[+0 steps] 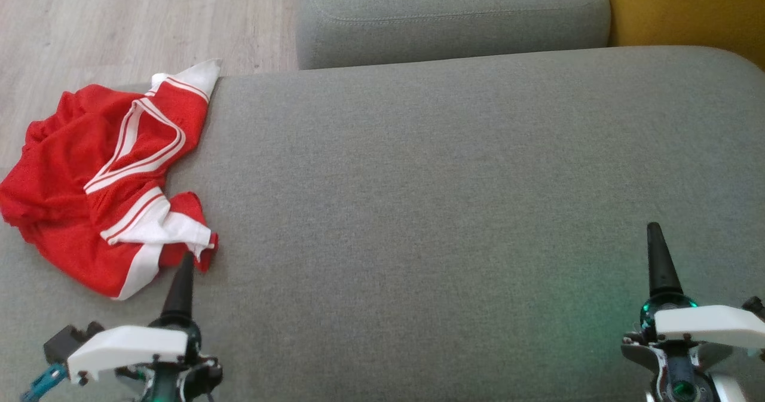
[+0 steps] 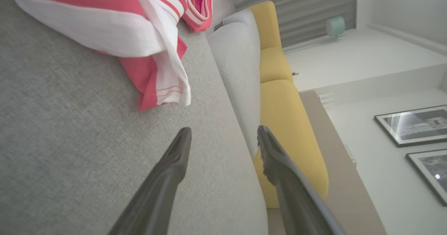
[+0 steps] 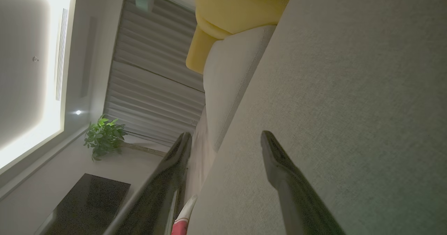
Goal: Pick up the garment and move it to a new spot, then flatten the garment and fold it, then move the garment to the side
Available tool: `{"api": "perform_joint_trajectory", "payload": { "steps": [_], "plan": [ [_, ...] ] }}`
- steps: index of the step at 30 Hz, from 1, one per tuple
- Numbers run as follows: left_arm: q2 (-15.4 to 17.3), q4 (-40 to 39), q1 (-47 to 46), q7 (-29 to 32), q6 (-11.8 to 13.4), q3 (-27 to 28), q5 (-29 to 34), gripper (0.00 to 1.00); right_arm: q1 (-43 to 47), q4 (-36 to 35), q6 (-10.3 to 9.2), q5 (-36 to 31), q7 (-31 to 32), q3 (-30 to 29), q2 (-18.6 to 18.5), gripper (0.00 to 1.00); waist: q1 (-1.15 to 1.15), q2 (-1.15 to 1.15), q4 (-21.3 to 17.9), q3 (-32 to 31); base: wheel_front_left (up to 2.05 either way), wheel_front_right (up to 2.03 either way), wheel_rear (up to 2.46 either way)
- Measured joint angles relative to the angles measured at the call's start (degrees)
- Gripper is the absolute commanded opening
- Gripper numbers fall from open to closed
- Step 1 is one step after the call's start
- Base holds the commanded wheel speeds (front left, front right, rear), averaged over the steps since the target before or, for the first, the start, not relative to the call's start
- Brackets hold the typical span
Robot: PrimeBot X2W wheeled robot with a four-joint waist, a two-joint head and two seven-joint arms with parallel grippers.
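Observation:
A crumpled red garment [image 1: 101, 181] with white bands and stripes lies at the left end of the grey sofa seat [image 1: 448, 181], partly draped over its left edge. In the left wrist view its near red-and-white corner [image 2: 157, 85] sits just beyond my open left gripper [image 2: 224, 133], which holds nothing. From the head camera, my left gripper [image 1: 186, 261] points at that corner, the tip right at the cloth's edge. My right gripper [image 1: 654, 232] hovers over bare seat at the lower right; it stands open [image 3: 226, 137] and empty. A sliver of the garment [image 3: 181, 224] shows between its fingers.
A grey back cushion [image 1: 448, 20] runs along the far side of the seat, with a yellow cushion [image 1: 687, 8] at the far right. Wooden floor [image 1: 119, 14] lies beyond the seat's left edge. The seat stretches wide between the two grippers.

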Motion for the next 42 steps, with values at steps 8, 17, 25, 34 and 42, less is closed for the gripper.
{"api": "perform_joint_trajectory", "payload": {
  "steps": [8,17,25,34,42],
  "plan": [
    [0.3,0.0,0.0,-1.1,1.9,-1.7,8.0,1.0,0.0,-0.9,0.0,-8.4,-1.5,0.9,0.0,1.0,0.0,0.0,0.1,-0.2,0.0,0.0,0.0],
    [0.9,-0.3,0.0,-2.7,3.4,-3.0,15.8,1.0,0.0,-1.3,0.0,-16.6,-2.8,1.9,-0.2,1.0,0.0,0.0,0.3,-0.4,0.0,0.0,0.0],
    [1.1,-0.9,0.2,-3.9,4.2,-3.2,22.4,1.0,0.0,-1.6,0.0,-23.5,-4.1,2.7,-0.2,1.0,0.0,0.0,0.3,-0.5,0.0,0.0,0.0],
    [1.5,-1.8,0.4,-5.3,5.1,-4.6,30.9,1.0,0.1,-1.5,0.0,-32.3,-5.9,3.4,-0.2,1.0,0.0,0.0,0.4,-0.6,0.0,0.0,0.0],
    [1.8,-1.9,1.4,-6.9,5.7,-5.1,37.1,1.0,0.1,-1.5,0.0,-38.8,-7.0,3.7,-0.2,1.0,0.0,0.0,0.7,-0.8,0.0,0.0,0.0]
  ]
}}
